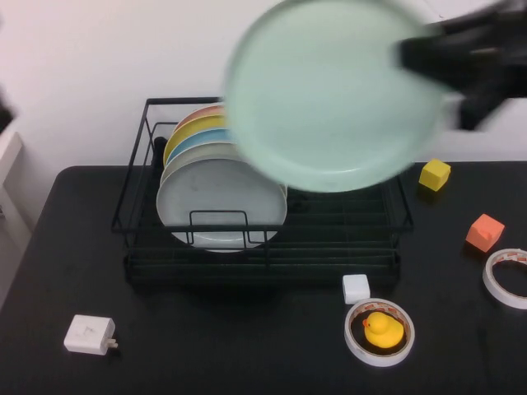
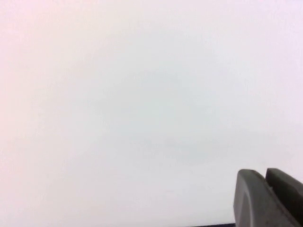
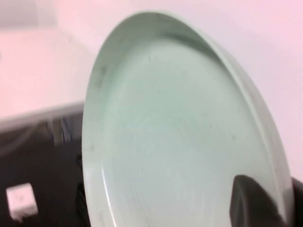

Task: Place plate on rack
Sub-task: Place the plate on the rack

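The pale mint-green plate (image 1: 329, 95) hangs in the air, tilted, above the right half of the black wire rack (image 1: 136, 164). My right gripper (image 1: 412, 53) is shut on the plate's right rim, coming in from the upper right. In the right wrist view the plate (image 3: 170, 132) fills the picture, with one finger (image 3: 251, 201) on its face and the other behind the rim. My left gripper (image 2: 265, 172) is shut and empty, facing a blank white wall; only a blurred bit of it shows at the left edge of the high view.
Several plates stand in the rack's left half, with a grey-white one (image 1: 218, 197) in front. On the black table are a yellow cube (image 1: 434, 174), an orange cube (image 1: 484, 232), a tape roll (image 1: 506, 277), a duck in a tape roll (image 1: 380, 331), a white cube (image 1: 356, 288) and a white charger (image 1: 89, 334).
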